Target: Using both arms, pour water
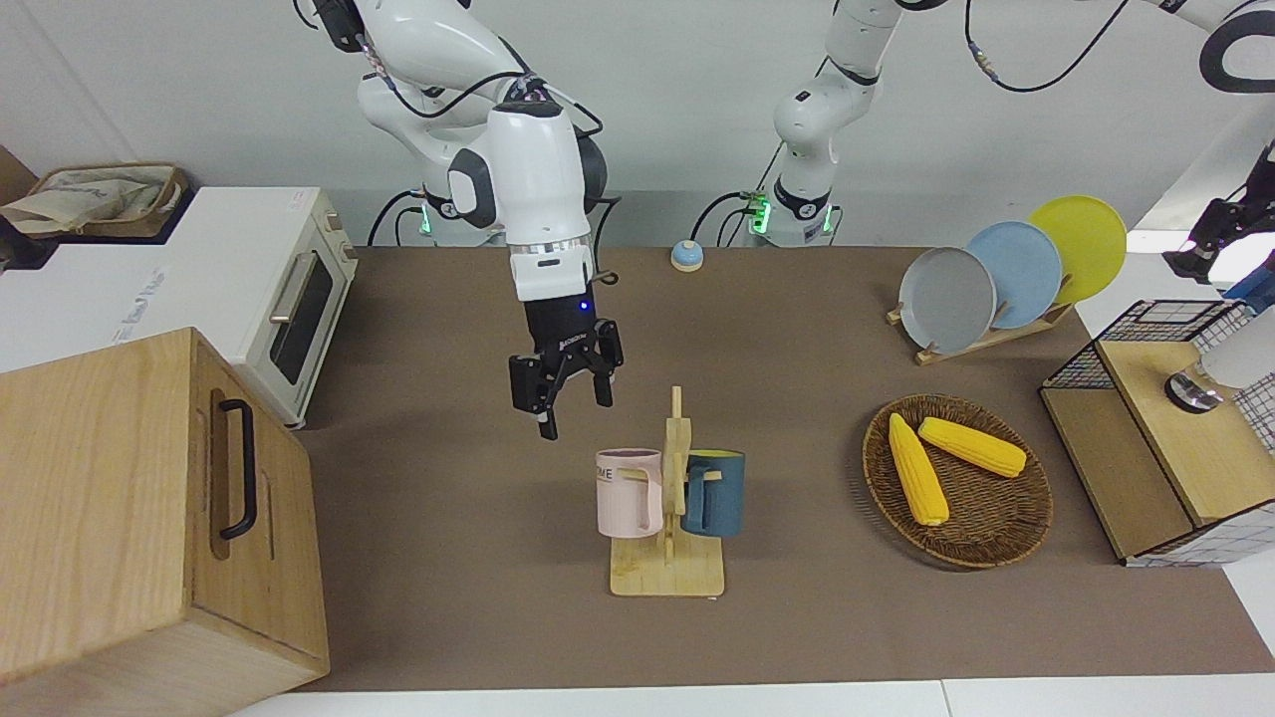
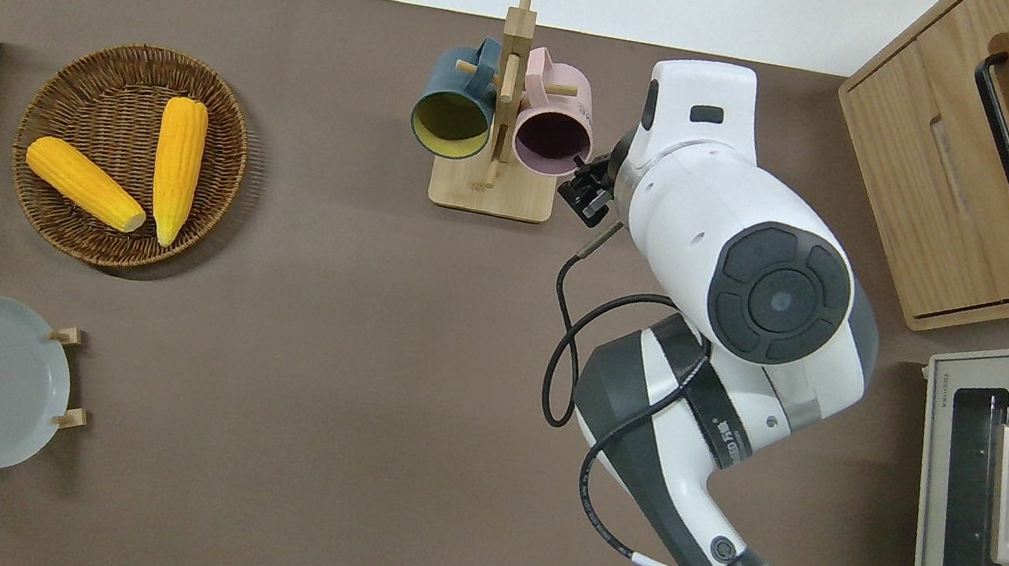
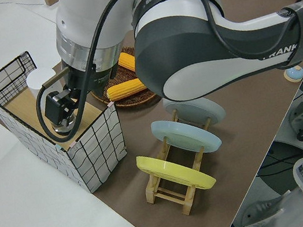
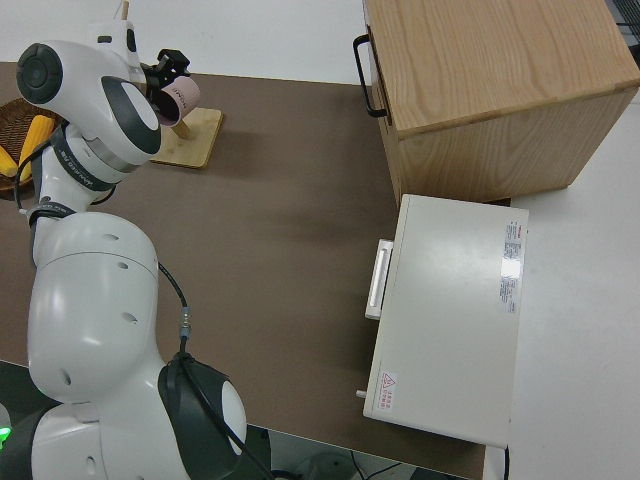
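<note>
Both arms are in view, but only the right arm [image 1: 528, 189] reaches out over the brown tabletop [image 1: 448, 558]. Its right gripper [image 1: 570, 403] hangs with fingers spread apart and nothing between them — from overhead it sits just beside the pink mug [image 2: 553, 136], toward the right arm's end of the tabletop, and whether a fingertip touches the mug's rim cannot be told, since the wrist covers most of it.

The left arm [image 3: 197, 40] bends down over the wire-sided wooden crate [image 3: 96, 149] at the left arm's end of the tabletop. The left gripper [image 3: 60, 109] is above it and a white bottle with a metal cap [image 1: 1210, 376]; how its fingers stand cannot be told.

The pink mug and a dark blue mug [image 2: 453, 108] hang by their handles on either side of a wooden mug rack [image 2: 492, 185]. What the mugs contain is too dim to make out.

A woven basket [image 1: 996, 543] holds two yellow corn cobs [image 1: 916, 468] lying side by side. A wooden plate rack [image 1: 981, 344] carries a grey, a light blue and a yellow plate on edge. Toward the right arm's end stand a white toaster oven [image 1: 289, 299] and a wooden drawer cabinet [image 1: 129, 518] with a black handle — cut off at the edge of the front view. A small blue bell [image 1: 686, 256] sits near the robots' bases.
</note>
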Robot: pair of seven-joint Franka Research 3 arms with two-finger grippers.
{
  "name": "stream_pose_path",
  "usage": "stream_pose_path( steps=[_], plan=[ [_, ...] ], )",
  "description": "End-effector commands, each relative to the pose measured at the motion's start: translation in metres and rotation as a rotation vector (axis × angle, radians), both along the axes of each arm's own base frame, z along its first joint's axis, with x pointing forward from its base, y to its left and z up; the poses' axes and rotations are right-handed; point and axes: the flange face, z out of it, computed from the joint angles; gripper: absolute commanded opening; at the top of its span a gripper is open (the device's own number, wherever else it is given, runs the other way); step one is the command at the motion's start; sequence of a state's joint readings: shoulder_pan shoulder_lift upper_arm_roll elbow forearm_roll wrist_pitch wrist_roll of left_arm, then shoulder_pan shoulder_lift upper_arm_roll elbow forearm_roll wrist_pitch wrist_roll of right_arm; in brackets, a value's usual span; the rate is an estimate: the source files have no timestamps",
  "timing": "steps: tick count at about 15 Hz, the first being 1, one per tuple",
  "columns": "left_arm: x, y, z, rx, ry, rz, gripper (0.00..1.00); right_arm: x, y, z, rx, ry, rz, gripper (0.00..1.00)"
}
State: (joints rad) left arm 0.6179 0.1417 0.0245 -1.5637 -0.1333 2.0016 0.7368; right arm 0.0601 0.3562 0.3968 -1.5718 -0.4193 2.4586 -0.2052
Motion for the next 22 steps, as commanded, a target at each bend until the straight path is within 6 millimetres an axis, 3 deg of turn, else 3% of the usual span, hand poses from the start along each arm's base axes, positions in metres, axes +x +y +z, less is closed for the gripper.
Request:
stream_pose_path(
  steps=[1,4,10,15,22],
  plan=[
    [0.007,0.005,-0.008,-0.022,-0.062,0.0,1.0,0.014,0.007,-0.004,0.009,-0.018,0.027,0.981],
    [0.012,0.006,-0.012,-0.064,-0.112,0.018,1.0,0.016,0.01,-0.013,0.008,-0.005,0.03,0.983],
    [0.022,0.011,-0.044,-0.091,-0.196,0.01,1.0,0.018,0.017,-0.038,-0.003,0.021,0.039,0.979],
    [0.03,0.008,-0.048,-0.112,-0.225,-0.001,1.0,0.021,0.022,-0.057,0.005,0.031,0.045,0.975],
    [0.036,0.009,-0.061,-0.149,-0.233,0.008,0.99,0.032,0.006,-0.059,0.051,0.018,-0.042,0.946]
  ],
)
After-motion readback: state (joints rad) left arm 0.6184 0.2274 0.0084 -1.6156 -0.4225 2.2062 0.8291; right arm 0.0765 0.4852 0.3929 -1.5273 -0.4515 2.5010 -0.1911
